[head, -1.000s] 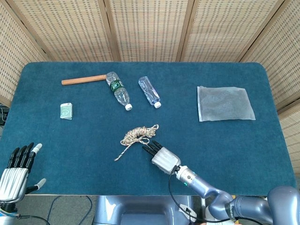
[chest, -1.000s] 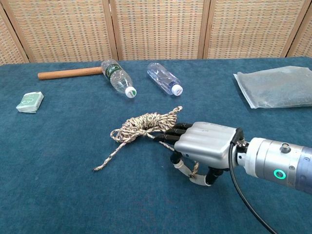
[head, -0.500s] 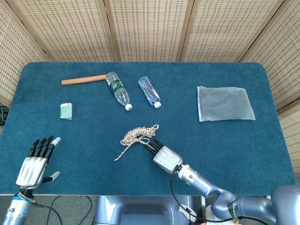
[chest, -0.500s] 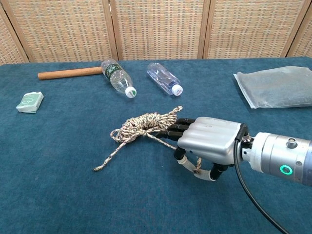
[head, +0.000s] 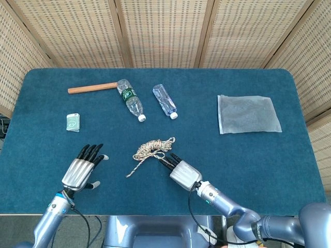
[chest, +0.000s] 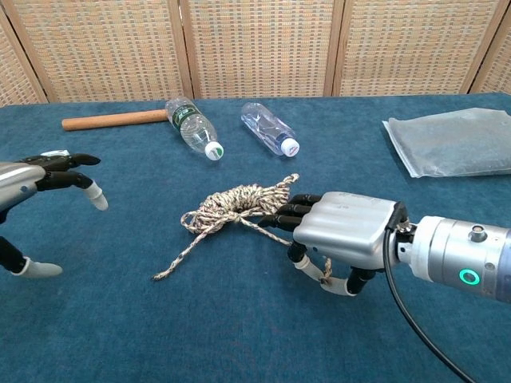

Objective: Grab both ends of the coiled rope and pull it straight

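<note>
Now the braided, speckled coiled rope [head: 151,148] lies in a loose bundle mid-table on the blue felt tablecloth [head: 258,165], one frayed tail trailing toward the near-left. The right hand [chest: 339,231], silver-backed with black fingers, pinches a strand beneath it, its fingertips at the coil's edge, much as before. The left hand [head: 83,168] has swung in from the table's corner since a second ago; its fingers are spread and hold nothing. Its arm is cut off in the chest view.
</note>
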`<act>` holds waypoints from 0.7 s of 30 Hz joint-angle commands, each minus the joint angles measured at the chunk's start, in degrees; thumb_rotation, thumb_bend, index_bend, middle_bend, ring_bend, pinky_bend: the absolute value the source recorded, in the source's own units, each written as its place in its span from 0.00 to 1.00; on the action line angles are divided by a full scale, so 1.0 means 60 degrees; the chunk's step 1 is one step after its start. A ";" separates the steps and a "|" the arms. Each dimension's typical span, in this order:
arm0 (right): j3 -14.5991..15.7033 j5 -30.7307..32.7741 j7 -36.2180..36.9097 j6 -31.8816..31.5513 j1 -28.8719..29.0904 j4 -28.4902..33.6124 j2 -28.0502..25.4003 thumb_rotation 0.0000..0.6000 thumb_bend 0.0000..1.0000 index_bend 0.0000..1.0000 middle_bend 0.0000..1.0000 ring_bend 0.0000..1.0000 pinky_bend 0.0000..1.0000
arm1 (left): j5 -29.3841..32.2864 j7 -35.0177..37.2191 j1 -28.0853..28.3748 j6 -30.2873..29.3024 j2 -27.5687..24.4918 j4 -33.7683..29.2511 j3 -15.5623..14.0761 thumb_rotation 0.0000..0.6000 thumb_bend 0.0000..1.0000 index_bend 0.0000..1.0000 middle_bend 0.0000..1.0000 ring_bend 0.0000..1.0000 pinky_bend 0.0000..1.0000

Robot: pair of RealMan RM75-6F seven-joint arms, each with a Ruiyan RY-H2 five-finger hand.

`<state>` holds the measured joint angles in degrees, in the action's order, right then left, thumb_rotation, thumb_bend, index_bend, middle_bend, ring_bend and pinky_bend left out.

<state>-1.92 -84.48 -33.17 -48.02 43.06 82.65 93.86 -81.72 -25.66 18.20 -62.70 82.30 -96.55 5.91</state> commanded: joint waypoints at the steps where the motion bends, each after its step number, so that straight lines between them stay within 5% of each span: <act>1: -0.0011 0.0066 -0.0039 0.0022 0.0027 0.0020 0.0016 1.00 0.59 0.64 0.00 0.00 0.00 | 0.0763 -0.0203 0.0602 0.0751 0.0630 0.0379 0.0295 1.00 0.15 0.30 0.00 0.00 0.00; 21: -0.0067 0.0649 -0.0485 0.0139 0.0185 -0.0006 0.0100 1.00 0.59 0.64 0.00 0.00 0.00 | 0.3316 -0.0598 0.2143 0.2094 0.2022 0.1016 0.0753 1.00 0.15 0.40 0.00 0.00 0.00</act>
<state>-2.33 -80.67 -36.00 -47.21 44.13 82.61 94.44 -62.32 -29.59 30.61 -50.46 94.23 -90.45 10.19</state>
